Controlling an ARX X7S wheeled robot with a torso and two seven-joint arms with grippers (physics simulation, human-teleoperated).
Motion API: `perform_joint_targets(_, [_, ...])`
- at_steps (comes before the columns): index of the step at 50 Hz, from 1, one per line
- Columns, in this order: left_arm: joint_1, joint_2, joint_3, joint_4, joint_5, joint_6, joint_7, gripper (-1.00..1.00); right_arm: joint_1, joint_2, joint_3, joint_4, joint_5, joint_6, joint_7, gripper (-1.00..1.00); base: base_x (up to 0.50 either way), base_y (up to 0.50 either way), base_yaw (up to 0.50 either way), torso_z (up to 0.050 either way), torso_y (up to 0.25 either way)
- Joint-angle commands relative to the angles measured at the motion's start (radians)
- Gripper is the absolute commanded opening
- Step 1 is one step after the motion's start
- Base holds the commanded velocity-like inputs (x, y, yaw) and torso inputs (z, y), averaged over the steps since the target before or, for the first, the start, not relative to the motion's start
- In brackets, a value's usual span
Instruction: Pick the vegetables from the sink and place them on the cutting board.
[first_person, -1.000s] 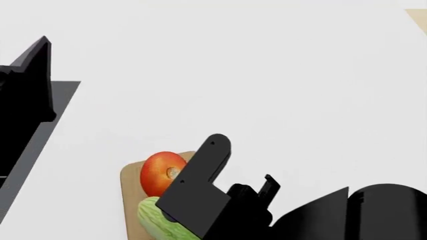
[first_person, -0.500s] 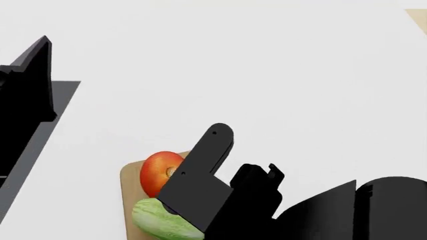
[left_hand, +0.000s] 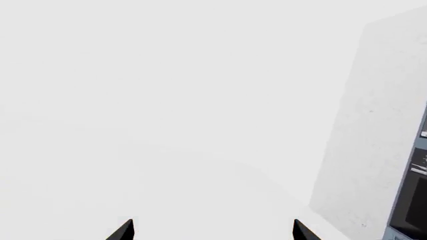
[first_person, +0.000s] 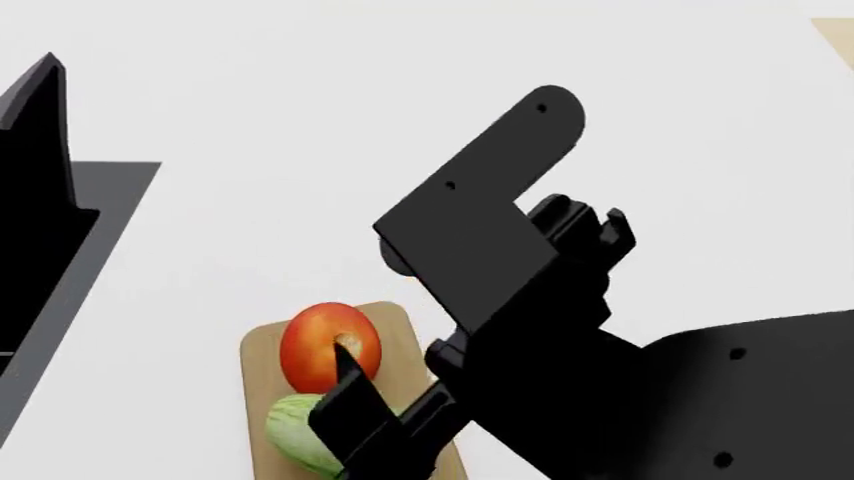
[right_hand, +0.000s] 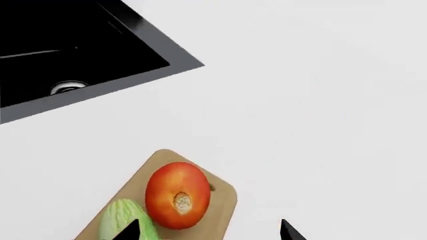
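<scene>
The red tomato (first_person: 324, 347) and the light-green cucumber-like vegetable (first_person: 296, 437) lie side by side on the tan cutting board (first_person: 260, 345), touching or nearly so. In the right wrist view the tomato (right_hand: 177, 194), the vegetable (right_hand: 120, 220) and the board (right_hand: 223, 192) sit just ahead of the fingertips. My right gripper (right_hand: 208, 231) is open and empty, raised above the board; it also shows in the head view (first_person: 367, 400), partly covering the vegetable. My left gripper (left_hand: 212, 232) is open and empty over bare white counter. The black sink (right_hand: 167, 65) is empty, with its steel strainer (right_hand: 67, 86) showing.
The sink's rim (first_person: 94, 230) lies left of the board, with my left arm (first_person: 40, 180) above it. A pale grey panel (left_hand: 380, 125) and a dark appliance edge (left_hand: 417, 200) show in the left wrist view. A tan corner (first_person: 834, 40) is at far right.
My right arm has lifted up and away from the board, leaving the green vegetable lying beside the tomato. The left arm has shifted slightly up and left.
</scene>
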Motion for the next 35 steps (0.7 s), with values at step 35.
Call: perform_joint_targets(35, [0.380,-0.027,0.207,0.265,0.339,0.346,0.196,1.00,-0.753,0.204,0.214,-0.364,-0.816,-0.867,0.230,1.00,0.00,0.01,0.02,-0.022,0.000])
